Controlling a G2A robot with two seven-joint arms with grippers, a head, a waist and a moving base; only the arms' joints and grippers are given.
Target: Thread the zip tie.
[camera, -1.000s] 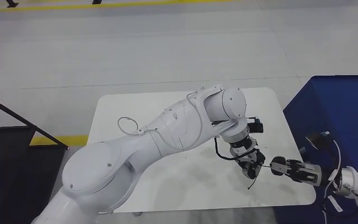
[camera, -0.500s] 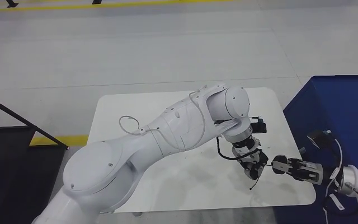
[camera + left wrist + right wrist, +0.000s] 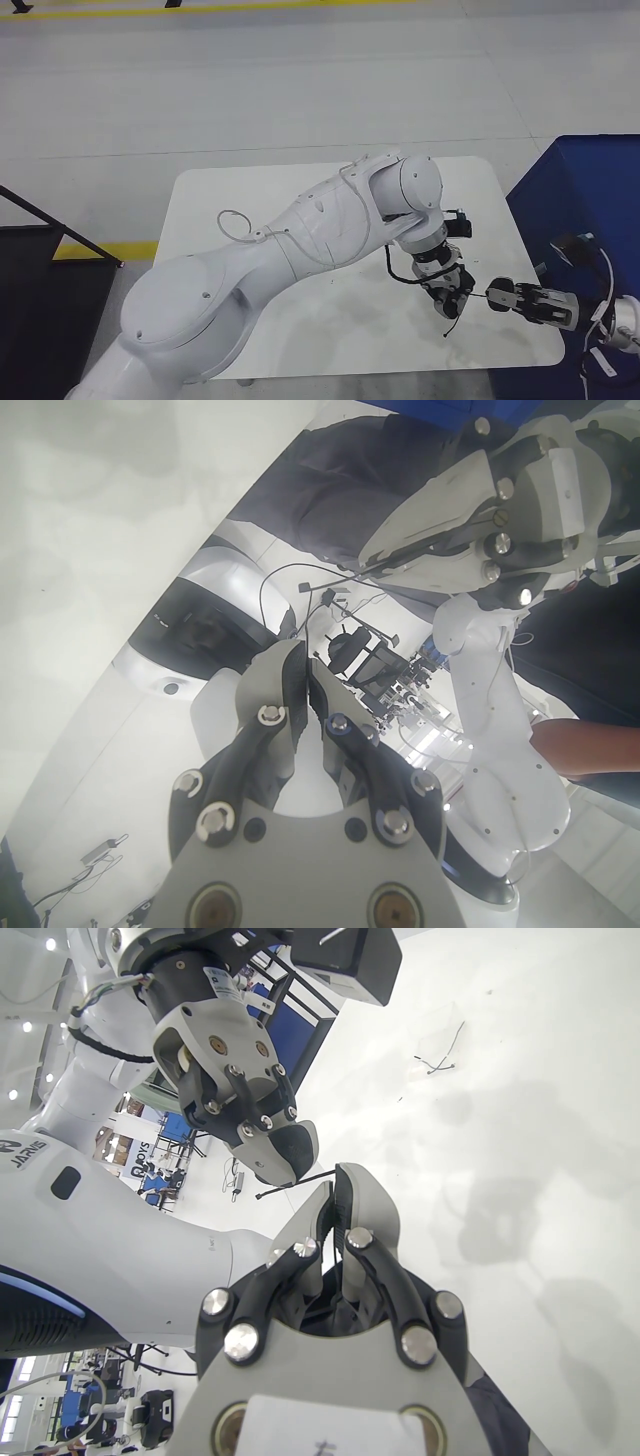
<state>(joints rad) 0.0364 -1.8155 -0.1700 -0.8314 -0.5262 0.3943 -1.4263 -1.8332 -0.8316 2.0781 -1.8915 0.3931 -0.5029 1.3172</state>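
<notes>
zip tie (image 3: 314, 1178) – in air over table (image 3: 250, 200), long axis spans gripper to gripper, roughly level | R gripper (image 3: 334, 1188) – fingers pinched shut on one end, strap pts straight at L | L gripper (image 3: 305, 665) – clamped on strap, just beside R | I reckon tip-to-head alignment decides next move.

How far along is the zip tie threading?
Done: the zip tie is off the table, pinched by both the left gripper and the right gripper. In hand: the grippers sit close together, apparently aligning its ends. Left: the head looks free, no closed loop visible, so the threading itself remains.
</notes>
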